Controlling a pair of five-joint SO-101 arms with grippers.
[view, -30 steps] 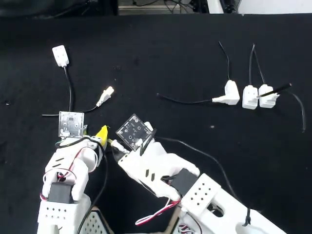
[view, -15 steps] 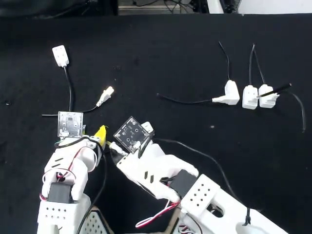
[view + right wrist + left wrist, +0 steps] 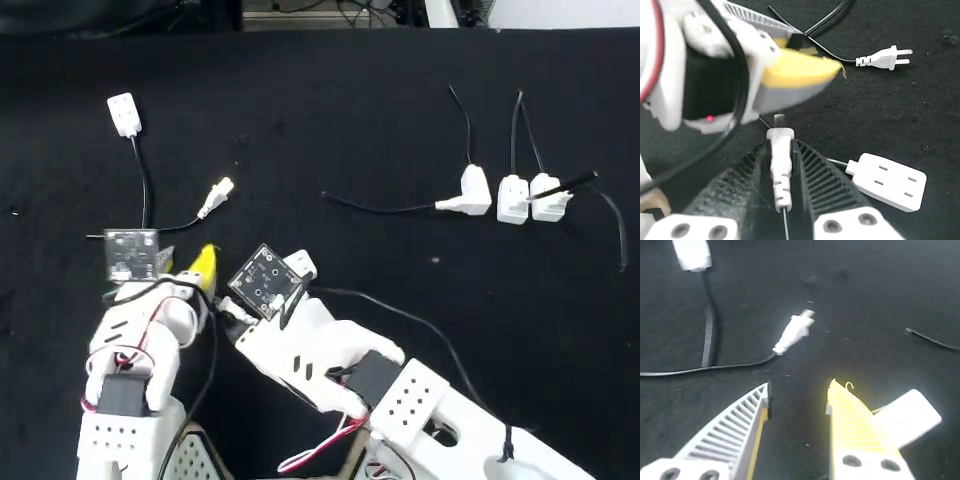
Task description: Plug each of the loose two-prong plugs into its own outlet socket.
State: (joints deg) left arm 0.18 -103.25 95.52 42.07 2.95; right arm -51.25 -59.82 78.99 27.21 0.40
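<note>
- Near the front left of the black desk (image 3: 380, 120), the right claw (image 3: 780, 147) is clamped on a white plug (image 3: 780, 167), pinned between its two dark fingers.
- That held plug lies lengthwise along the fingers. Its prongs point out past the fingertips, toward the left arm's yellow finger (image 3: 800, 70) close ahead.
- Left claw (image 3: 799, 387) hangs above the desk with its fingers spread apart, holding nothing.
- Ahead of it a loose plug (image 3: 795, 331) lies flat, prongs pointing away from the arms, cord trailing back.
- A white outlet socket (image 3: 887, 182) lies just beside the right claw.
- From the high view, the held plug shows just left of the right wrist's camera board.
</note>
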